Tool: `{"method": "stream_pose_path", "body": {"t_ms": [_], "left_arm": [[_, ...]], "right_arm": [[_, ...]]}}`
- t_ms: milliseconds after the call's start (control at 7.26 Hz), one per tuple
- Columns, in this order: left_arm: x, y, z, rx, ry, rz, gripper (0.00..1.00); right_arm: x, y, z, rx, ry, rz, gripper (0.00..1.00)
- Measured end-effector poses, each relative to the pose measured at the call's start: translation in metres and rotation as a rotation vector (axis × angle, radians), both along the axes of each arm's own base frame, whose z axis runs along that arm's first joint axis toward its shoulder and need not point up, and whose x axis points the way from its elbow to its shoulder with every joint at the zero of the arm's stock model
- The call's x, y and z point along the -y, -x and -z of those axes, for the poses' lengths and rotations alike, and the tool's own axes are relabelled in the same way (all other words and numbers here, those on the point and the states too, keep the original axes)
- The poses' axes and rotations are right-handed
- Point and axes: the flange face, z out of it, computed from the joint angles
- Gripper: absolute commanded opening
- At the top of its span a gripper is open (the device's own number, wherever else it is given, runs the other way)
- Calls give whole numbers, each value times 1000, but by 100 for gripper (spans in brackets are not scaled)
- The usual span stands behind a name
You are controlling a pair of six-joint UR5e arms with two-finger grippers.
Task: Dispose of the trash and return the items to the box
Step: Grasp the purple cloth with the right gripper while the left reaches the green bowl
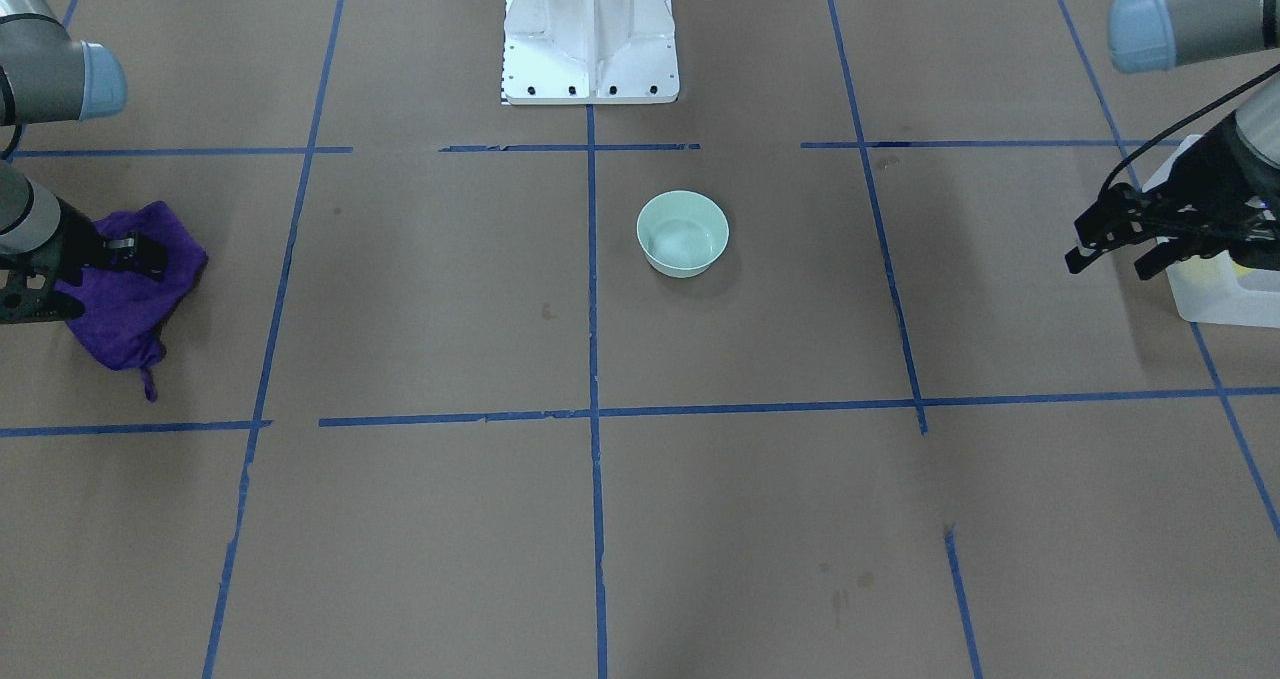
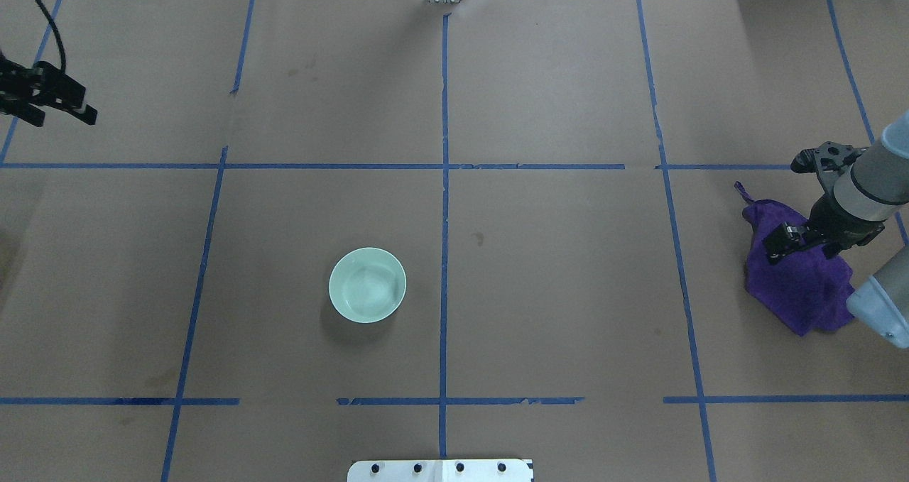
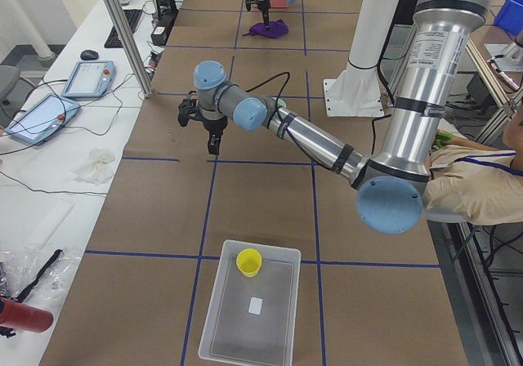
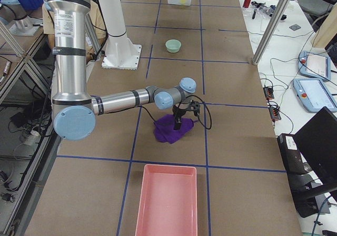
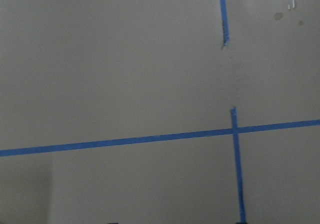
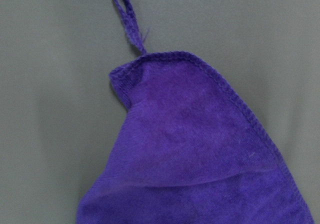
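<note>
The pale mint-green bowl (image 1: 682,234) stands upright and empty near the table's middle; it also shows in the overhead view (image 2: 367,285). The yellow cup (image 3: 249,261) stands inside the frosted white box (image 3: 253,310) at the table's left end. My left gripper (image 2: 65,118) is open and empty, above bare table between box and bowl, beside the box (image 1: 1225,294) in the front view. My right gripper (image 2: 792,204) is open, low over a crumpled purple cloth (image 2: 799,287), its jaws spread across the cloth's far part.
A pink tray (image 4: 167,200) lies at the table's right end, beyond the purple cloth (image 4: 171,129). The robot's white base (image 1: 590,34) stands at the table's rear middle. Blue tape lines cross the brown table paper (image 2: 554,269).
</note>
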Motion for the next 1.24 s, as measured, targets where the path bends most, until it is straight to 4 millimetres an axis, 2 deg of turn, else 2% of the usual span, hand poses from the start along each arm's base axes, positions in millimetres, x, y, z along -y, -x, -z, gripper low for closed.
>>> {"method": "stream_pose_path", "body": {"t_ms": [138, 275, 413, 551, 688, 826, 1101, 1239], "left_arm": [[-4, -30, 21, -21, 33, -1, 83], [-7, -45, 33, -32, 50, -2, 83], [-9, -54, 40, -39, 63, -2, 83], [-11, -67, 47, -46, 82, -2, 83], [-14, -81, 55, -53, 103, -3, 83], [-16, -92, 64, -61, 122, -2, 83], [-22, -117, 80, -74, 153, -5, 83], [-27, -135, 91, -75, 174, -1, 83]], "right_arm": [[-1, 3, -5, -6, 7, 6, 74], [-2, 4, -8, -10, 12, 9, 58], [-2, 5, -12, -15, 19, 9, 54], [-2, 5, -16, -20, 27, 10, 37], [-2, 6, -19, -22, 32, 11, 13], [-3, 6, -20, -23, 35, 11, 0], [-3, 5, -20, -23, 37, 11, 0], [-4, 5, -17, -19, 34, 9, 0]]}}
